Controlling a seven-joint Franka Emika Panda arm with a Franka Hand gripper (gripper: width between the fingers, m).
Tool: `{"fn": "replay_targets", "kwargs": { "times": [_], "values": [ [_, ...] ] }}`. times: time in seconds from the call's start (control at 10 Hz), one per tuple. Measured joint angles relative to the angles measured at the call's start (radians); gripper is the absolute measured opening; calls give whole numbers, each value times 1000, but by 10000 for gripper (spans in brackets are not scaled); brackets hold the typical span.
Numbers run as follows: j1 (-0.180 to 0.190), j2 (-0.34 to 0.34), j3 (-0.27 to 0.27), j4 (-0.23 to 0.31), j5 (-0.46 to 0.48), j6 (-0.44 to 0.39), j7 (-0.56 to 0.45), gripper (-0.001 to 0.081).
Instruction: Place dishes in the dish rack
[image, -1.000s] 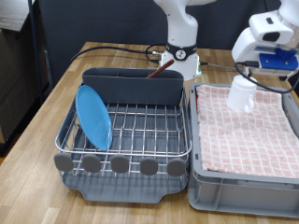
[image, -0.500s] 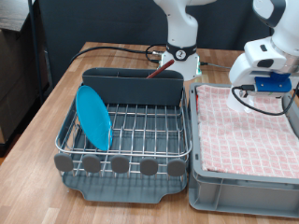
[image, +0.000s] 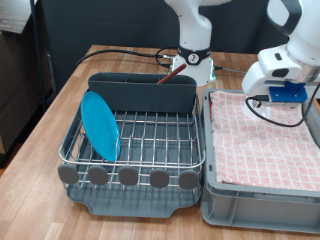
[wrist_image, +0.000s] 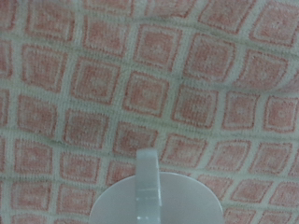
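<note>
The light-blue plate (image: 100, 125) stands on edge in the left side of the silver wire dish rack (image: 150, 145). The reddish-brown wooden spoon (image: 172, 72) leans out of the grey caddy (image: 140, 95) at the rack's back. My gripper (image: 268, 95) hangs low over the far right part of the checked cloth (image: 265, 135) in the grey crate. The white cup (wrist_image: 149, 198) shows in the wrist view, very close under the hand, rim and handle visible over the cloth (wrist_image: 140, 84). In the exterior view the hand hides part of the cup. My fingers do not show.
The grey plastic crate (image: 250, 205) stands right beside the rack on the exterior view's right. The robot base (image: 195, 60) and a dark cable (image: 120, 52) are behind the rack. The wooden table edge (image: 40, 150) runs along the left.
My hand has come down over the far right of the cloth. The white cup, plain to see under it a second ago, is now partly hidden behind the hand in the exterior view.
</note>
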Motion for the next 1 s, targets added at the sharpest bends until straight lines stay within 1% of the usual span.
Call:
{"fn": "replay_targets", "kwargs": {
  "times": [0.7, 0.8, 0.9, 1.0],
  "values": [
    [0, 4, 1, -87, -10, 96, -50, 803],
    [0, 4, 2, -95, -10, 106, -50, 731],
    [0, 4, 2, -102, -10, 116, -50, 731],
    [0, 4, 2, -107, -10, 120, -50, 544]
  ]
}}
